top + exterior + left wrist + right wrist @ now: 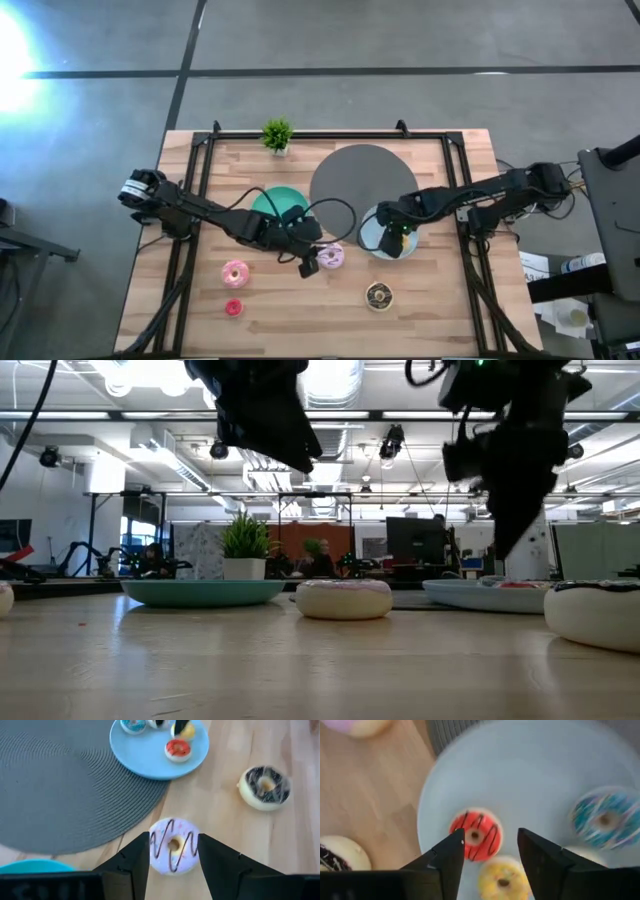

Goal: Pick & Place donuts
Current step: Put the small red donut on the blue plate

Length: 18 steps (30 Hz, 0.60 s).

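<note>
Foam-like and light, probably squashy, the lilac donut lies on the wood beside the grey mat, well below the left gripper's part-open fingers; best pinched across its ring

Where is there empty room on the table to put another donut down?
Bare wood lies between the pink donut and the chocolate donut, along the near edge. The grey disc is bare too. It is crowded at the pale blue plate, under the right gripper.
</note>
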Available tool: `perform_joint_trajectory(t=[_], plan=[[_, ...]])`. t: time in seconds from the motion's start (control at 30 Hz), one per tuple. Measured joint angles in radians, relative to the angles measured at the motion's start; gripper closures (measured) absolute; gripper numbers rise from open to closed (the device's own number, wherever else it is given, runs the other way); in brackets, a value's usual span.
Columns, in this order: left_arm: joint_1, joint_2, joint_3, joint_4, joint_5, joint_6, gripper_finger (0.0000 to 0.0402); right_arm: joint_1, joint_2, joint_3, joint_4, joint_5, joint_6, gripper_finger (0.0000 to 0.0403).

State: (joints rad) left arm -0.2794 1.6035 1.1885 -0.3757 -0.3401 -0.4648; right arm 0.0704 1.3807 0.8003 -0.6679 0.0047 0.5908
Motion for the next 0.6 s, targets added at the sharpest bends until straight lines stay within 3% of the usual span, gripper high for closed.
perform_joint_trajectory(t=[0.1, 0.27, 0.47, 0.6], plan=[[-0.006, 0.0, 0.0, -0.096, 0.013, 0.0, 0.0261, 0.038, -0.03, 0.034, 0.011, 0.036, -0.164, 0.0223], [-0.059, 0.0, -0.001, -0.397, 0.092, -0.014, 0.0261, 0.13, -0.043, 0.082, 0.054, 0.063, -0.409, 0.0223], [-0.243, -0.005, -0.002, -0.549, 0.225, -0.117, 0.0262, 0.17, 0.001, 0.109, 0.07, 0.078, -0.429, 0.0223], [-0.385, -0.005, -0.001, -0.552, 0.312, -0.33, 0.0262, 0.169, 0.032, 0.11, 0.085, 0.078, -0.423, 0.0223]])
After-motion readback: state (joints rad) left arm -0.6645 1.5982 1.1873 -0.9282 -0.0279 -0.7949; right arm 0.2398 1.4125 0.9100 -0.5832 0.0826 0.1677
